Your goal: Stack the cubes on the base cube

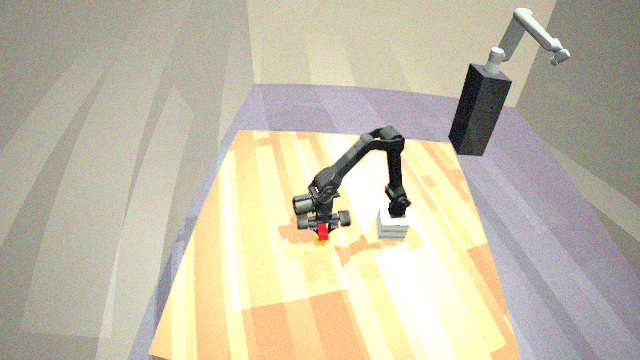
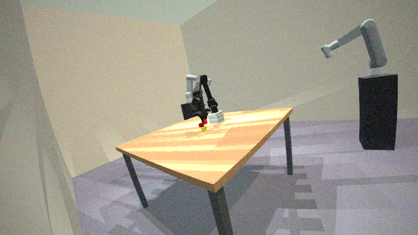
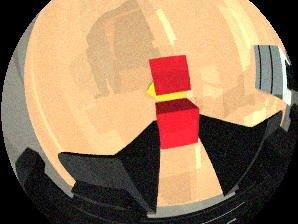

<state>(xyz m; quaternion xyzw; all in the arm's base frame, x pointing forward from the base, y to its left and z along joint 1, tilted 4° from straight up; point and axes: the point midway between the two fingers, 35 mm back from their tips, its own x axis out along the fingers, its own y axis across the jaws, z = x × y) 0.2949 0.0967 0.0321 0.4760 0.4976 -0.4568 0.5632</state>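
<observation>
The yellow base cube (image 1: 323, 242) (image 2: 204, 129) (image 3: 171, 96) is small and mostly covered in the views. One red cube (image 2: 201, 125) (image 3: 170, 75) rests on top of it, toward one corner. My gripper (image 2: 204, 120) (image 3: 176, 121) points down and is shut on the other red cube (image 2: 205, 122) (image 3: 179, 129), close beside the placed one and over or near the base. In the wrist view a strip of yellow shows between the two red cubes. In the top view the red cubes overlap and cannot be told apart. Whether the held cube touches the base cannot be told.
A pale grey layered block (image 1: 392, 231) (image 2: 215, 117) (image 3: 267, 70) stands under my arm's base, to the right of the cubes in the top view. A white arm on a black pedestal (image 1: 480, 110) (image 2: 377, 112) stands beyond the wooden table (image 1: 320, 320) (image 2: 183, 153).
</observation>
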